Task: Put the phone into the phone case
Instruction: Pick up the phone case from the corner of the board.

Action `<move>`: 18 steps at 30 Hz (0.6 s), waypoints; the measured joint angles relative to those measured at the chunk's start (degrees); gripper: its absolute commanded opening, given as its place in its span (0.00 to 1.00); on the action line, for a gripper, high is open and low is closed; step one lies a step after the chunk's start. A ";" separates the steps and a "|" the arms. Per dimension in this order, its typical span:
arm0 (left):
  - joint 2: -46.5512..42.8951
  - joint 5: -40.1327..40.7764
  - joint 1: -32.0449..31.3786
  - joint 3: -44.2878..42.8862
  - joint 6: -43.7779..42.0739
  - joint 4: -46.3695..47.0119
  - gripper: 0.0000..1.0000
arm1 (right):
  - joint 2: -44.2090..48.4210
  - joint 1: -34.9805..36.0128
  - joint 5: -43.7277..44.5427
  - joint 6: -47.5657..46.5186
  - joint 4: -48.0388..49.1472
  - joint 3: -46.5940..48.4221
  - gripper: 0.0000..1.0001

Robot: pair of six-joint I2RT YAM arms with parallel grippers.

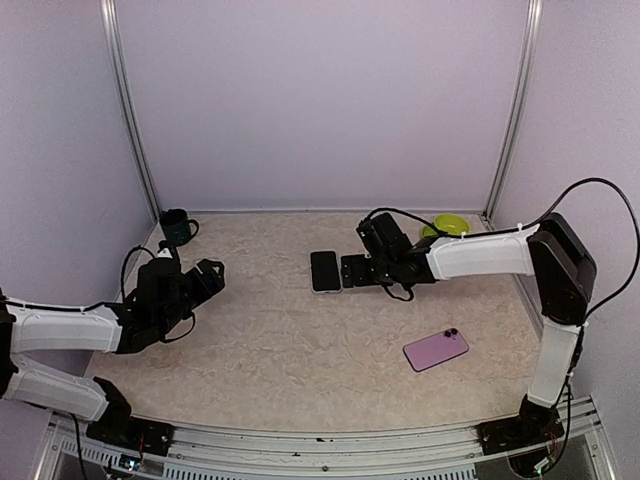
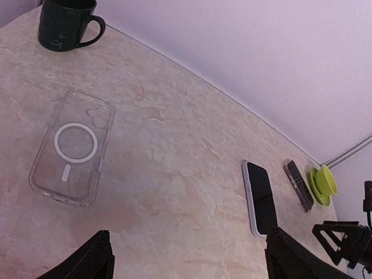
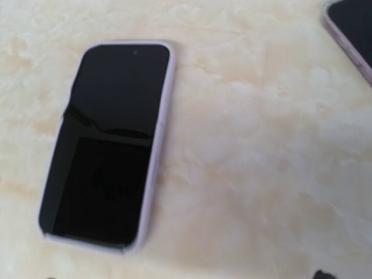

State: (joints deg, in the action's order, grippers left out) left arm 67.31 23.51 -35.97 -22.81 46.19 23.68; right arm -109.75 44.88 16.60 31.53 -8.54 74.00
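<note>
Where the left arm (image 1: 70, 330) reaches over the tabletop (image 1: 270, 360), the left jaws stand wide apart and hold nothing, both fingertips (image 2: 87, 261) dark at the bottom of the wrist view; just ahead lies the clear phone case (image 2: 72, 148), flat, with the dark mug (image 1: 178, 227) beyond it near the back left corner; only the left wrist view shows that case; bare tabletop runs on to the phone (image 1: 325, 271), screen up at the middle; the right jaws hover just right of it, apart and empty, one dark fingertip (image 3: 319, 274) at the bottom edge of their own view; a second phone (image 2: 298, 185) lies just beyond; a green bowl (image 1: 450, 224) sits by the back right corner; a purple phone (image 1: 436, 349) lies face down, well apart, front right.
</note>
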 measured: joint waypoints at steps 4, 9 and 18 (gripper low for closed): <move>1.84 -0.13 4.13 -2.12 0.55 -2.71 0.87 | 4.96 0.00 -0.83 -0.70 1.33 -5.81 0.91; 5.75 -0.94 9.99 -4.83 1.40 -6.69 0.85 | 11.21 0.02 -2.05 -0.92 2.25 -12.00 0.90; 14.71 -4.52 17.75 -10.43 -0.22 -10.62 0.80 | 19.91 0.11 -2.36 -1.07 2.71 -17.92 0.89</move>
State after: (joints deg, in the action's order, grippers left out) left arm 82.02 18.98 -18.22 -33.23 45.98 13.06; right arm -89.84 44.99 14.24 30.46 -5.82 56.07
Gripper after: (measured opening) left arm 0.819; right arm 0.895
